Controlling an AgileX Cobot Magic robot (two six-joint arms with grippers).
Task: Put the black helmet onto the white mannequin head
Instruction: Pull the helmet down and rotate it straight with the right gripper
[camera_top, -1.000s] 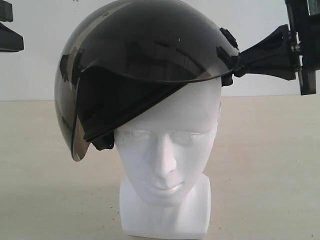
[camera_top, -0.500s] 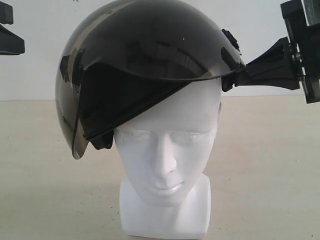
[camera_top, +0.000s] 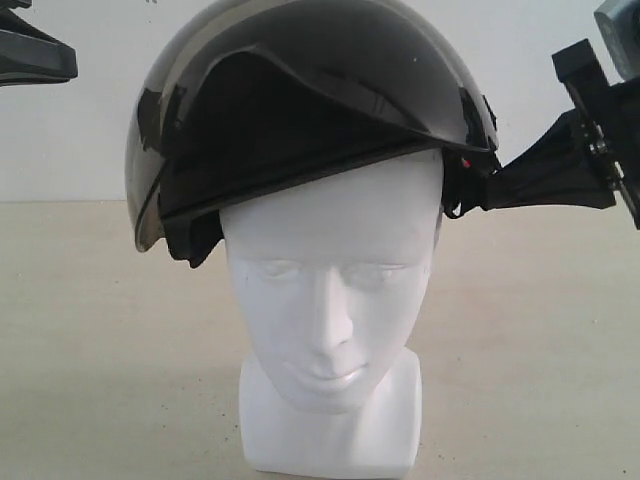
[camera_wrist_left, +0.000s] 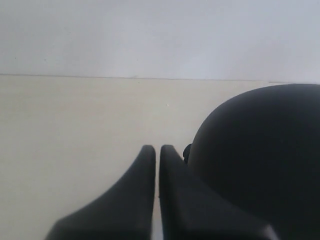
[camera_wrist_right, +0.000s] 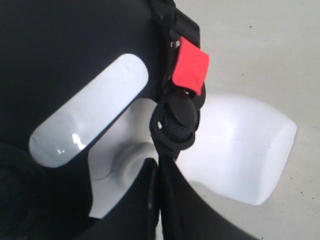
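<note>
Right gripper fingers clamped on the black webbing chin strap of the glossy black open-face helmet, which sits tilted on the crown of the matte white mannequin head. Left gripper fingers pressed together on nothing, near the helmet.

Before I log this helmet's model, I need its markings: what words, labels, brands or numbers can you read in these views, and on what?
None readable. The black helmet, its red strap tab and the white mannequin head show no lettering in any view.
</note>
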